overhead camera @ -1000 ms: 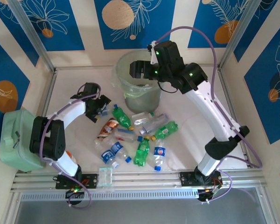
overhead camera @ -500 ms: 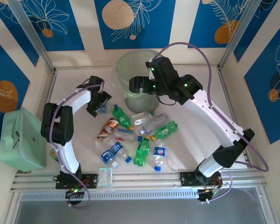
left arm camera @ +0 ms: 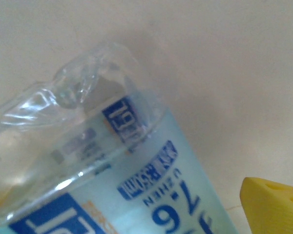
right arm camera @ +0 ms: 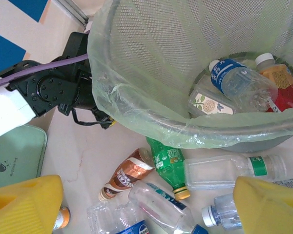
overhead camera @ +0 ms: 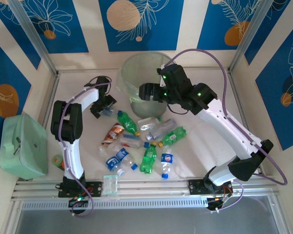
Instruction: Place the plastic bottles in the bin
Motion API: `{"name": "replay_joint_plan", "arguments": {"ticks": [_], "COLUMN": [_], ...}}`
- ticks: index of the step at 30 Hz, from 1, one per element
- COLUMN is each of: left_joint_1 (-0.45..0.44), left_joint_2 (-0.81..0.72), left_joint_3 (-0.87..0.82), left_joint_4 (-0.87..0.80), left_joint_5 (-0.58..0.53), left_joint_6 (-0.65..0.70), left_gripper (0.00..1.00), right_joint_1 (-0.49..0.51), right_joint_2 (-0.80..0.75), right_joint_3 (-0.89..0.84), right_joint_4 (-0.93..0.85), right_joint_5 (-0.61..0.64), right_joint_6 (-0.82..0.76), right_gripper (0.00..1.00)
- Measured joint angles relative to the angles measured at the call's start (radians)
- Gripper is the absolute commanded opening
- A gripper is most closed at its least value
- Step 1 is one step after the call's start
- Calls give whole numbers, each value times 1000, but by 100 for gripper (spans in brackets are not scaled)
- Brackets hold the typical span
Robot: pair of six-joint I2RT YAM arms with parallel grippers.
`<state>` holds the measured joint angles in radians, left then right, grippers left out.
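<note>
Table (overhead camera: 210, 97): pale top, both pincers being held over its far half.

Bin (overhead camera: 126, 73): round, translucent green, thin liner bag. Its near rim is being overhung by the right pincer (overhead camera: 145, 91); the mouth is lying just beyond and below the tips. In the right wrist view the yellow fingers (right arm camera: 24, 200) are being held well apart with nothing gripped between them. Inside the bin, ahead of that pincer, a blue-labelled bottle (right arm camera: 241, 80) and a white-capped bottle (right arm camera: 278, 78) are lying on the bottom.

Mint-green container (overhead camera: 20, 145): sitting well to the left of the left pincer (overhead camera: 106, 108), on the base side.

Loose bottles (overhead camera: 149, 141): clear and green, being left scattered on the table, near side of both pincers, roughly between them. A green bottle (right arm camera: 166, 163) is lying just under the bin's rim, below the right pincer.

Blue-labelled bottle (left arm camera: 136, 185): clear, crumpled, being pressed close up against the left wrist camera, just beside the one yellow finger (left arm camera: 273, 204) seen clearly there. The other finger is being mostly covered by the bottle, a bit of it showing at the lower left edge; the left pincer is not clamped on it.
</note>
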<state>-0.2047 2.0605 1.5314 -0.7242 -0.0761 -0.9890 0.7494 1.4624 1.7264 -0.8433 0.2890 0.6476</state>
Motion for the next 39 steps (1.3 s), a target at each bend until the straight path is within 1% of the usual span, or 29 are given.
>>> {"name": "replay_joint_plan", "arguments": {"ticks": [6, 13, 22, 28, 34, 39], "left_joint_1": [1, 1, 8, 12, 14, 15], "left_joint_2": [6, 6, -9, -111, -272, -380], "left_joint_3": [0, -2, -11, -19, -17, -15], "left_joint_4": [2, 13, 56, 66, 83, 111], "left_joint_5": [-4, -11, -13, -32, -37, 15], "left_joint_6": [22, 63, 108, 140, 171, 180], "left_gripper": [79, 67, 58, 56, 54, 53], "right_joint_1": [6, 29, 39, 40, 29, 26], "right_joint_2": [0, -13, -51, -106, -179, -193], "right_joint_3": [-1, -13, -45, -86, -152, -164], "right_joint_4": [7, 14, 16, 13, 3, -1], "right_joint_5": [0, 0, 5, 27, 29, 2], "right_joint_6": [14, 19, 31, 34, 43, 50], "right_gripper": [84, 84, 83, 83, 84, 83]}}
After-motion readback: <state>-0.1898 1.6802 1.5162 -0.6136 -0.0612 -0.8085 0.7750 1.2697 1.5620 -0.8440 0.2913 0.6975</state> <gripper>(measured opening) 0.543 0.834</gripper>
